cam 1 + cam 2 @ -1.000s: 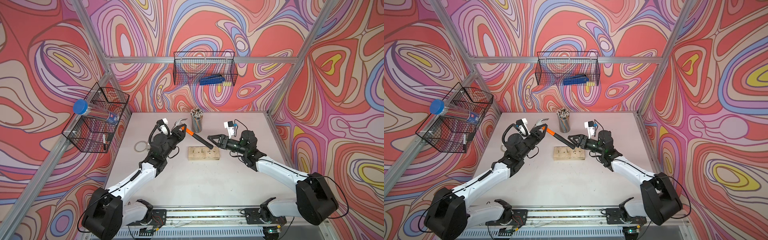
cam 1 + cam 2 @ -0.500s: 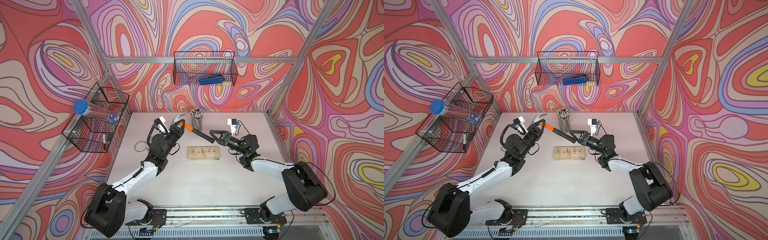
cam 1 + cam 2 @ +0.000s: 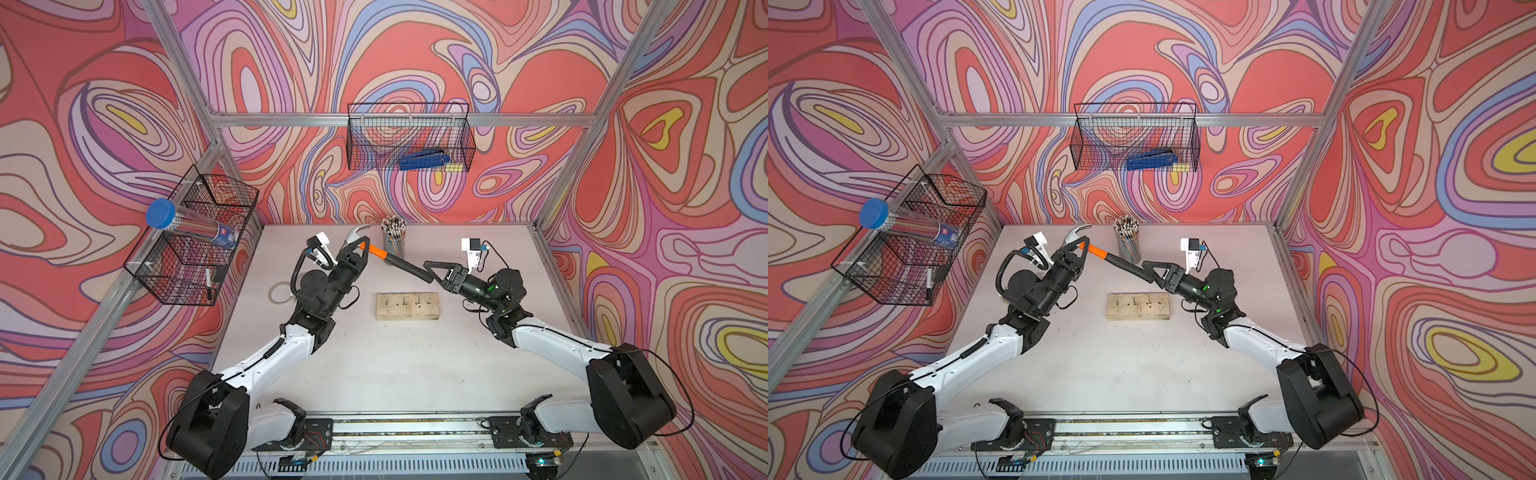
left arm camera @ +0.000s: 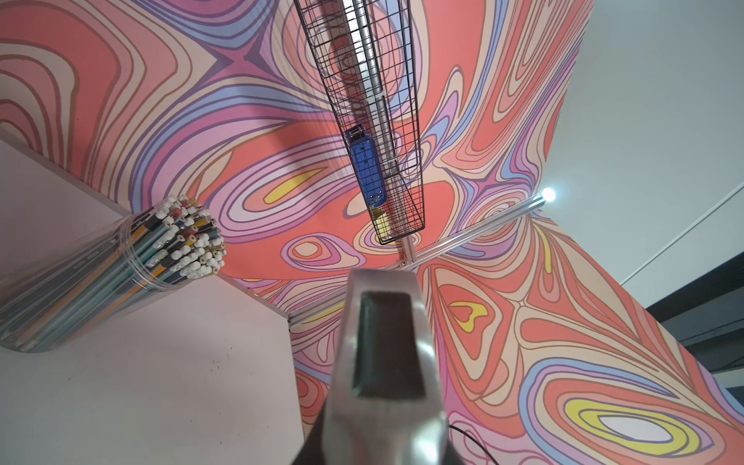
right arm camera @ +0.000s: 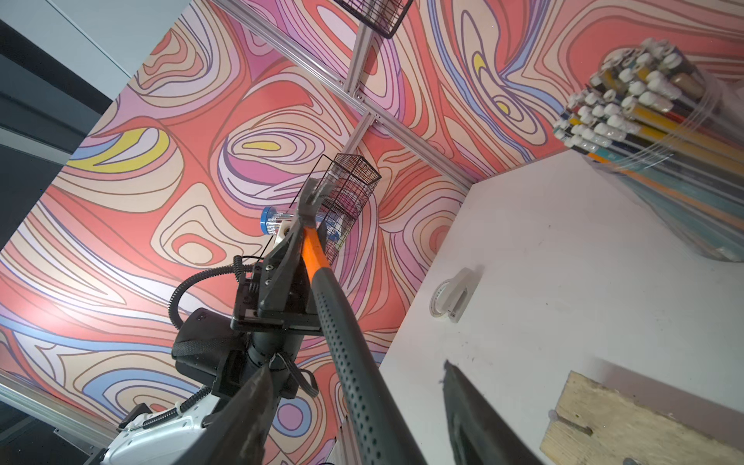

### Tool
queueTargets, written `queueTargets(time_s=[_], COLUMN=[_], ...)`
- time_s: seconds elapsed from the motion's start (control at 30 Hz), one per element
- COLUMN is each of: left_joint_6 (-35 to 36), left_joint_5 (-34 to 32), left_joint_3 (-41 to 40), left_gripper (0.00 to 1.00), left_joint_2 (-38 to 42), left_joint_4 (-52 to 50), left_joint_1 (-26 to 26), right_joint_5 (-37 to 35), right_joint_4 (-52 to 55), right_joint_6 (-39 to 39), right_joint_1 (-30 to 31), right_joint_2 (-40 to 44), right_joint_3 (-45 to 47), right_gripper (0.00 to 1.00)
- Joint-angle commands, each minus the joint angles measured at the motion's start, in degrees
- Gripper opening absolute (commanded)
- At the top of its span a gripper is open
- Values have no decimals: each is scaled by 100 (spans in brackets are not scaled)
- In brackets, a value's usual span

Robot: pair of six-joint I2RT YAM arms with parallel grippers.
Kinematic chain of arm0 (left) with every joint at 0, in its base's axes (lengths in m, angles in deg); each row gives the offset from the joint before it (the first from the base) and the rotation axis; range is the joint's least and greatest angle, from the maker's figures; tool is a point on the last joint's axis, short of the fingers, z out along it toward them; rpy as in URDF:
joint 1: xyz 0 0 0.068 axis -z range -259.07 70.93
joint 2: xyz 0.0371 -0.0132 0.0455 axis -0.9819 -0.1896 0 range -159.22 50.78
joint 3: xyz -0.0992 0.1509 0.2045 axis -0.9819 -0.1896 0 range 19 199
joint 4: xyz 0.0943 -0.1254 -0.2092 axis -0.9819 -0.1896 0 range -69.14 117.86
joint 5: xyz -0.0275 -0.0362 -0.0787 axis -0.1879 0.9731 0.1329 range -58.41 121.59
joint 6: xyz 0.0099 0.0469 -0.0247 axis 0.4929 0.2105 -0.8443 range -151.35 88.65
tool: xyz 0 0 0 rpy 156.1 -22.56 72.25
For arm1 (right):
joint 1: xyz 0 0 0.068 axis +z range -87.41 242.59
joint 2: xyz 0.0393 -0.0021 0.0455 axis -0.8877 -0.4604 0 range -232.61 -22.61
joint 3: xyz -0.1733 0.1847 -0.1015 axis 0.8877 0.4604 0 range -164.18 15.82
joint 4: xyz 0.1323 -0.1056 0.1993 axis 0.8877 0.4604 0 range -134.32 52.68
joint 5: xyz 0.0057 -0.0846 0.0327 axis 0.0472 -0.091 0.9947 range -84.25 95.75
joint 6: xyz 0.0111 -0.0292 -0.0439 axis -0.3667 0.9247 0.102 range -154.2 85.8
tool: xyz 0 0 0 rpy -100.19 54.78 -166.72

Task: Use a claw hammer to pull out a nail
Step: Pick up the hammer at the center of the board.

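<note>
The claw hammer (image 3: 402, 263) hangs in the air above the table, its silver head (image 4: 385, 362) toward the back wall. My left gripper (image 3: 358, 247) is shut on its orange neck just below the head. My right gripper (image 3: 429, 271) is open, one finger on each side of the black handle's end (image 5: 354, 362), with a gap showing on both sides. A wooden block (image 3: 407, 306) lies on the table below the handle, with a nail (image 3: 403, 300) standing in its top. In a top view the hammer (image 3: 1121, 262) spans between both grippers.
A cup of pencils (image 3: 393, 241) stands just behind the hammer. A tape roll (image 3: 279, 292) lies to the left of my left arm. Wire baskets hang on the left wall (image 3: 191, 241) and on the back wall (image 3: 409, 141).
My left gripper has lifted the hammer head up. The right gripper has followed the handle's end and stays open around it.
</note>
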Motion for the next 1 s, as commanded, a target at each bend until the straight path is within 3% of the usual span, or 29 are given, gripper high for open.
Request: queueTargets(time_s=[0.0,0.43,0.67,0.97], left_joint_6=[-337,-497,-535,-566], left_joint_5=[34,-191,-219,-244], left_joint_3=[53,-8,-43,-88], left_gripper=[0,0,0,0], left_joint_2=[118,-292,-420,-559], left_joint_4=[1095,1616,1760,2031], left_joint_1=[34,207,291,377], right_joint_5=[123,508,410,341], right_joint_4=[-82,-2701,-2960,-2843], right_joint_6=[-42,-1484,-1619,-1622], right_joint_1=[-16,165,185,187], right_joint_2=[-95,-1115,-1235,-1218], right_joint_3=[41,-126,-127,-207], right_gripper=[67,47,42,23])
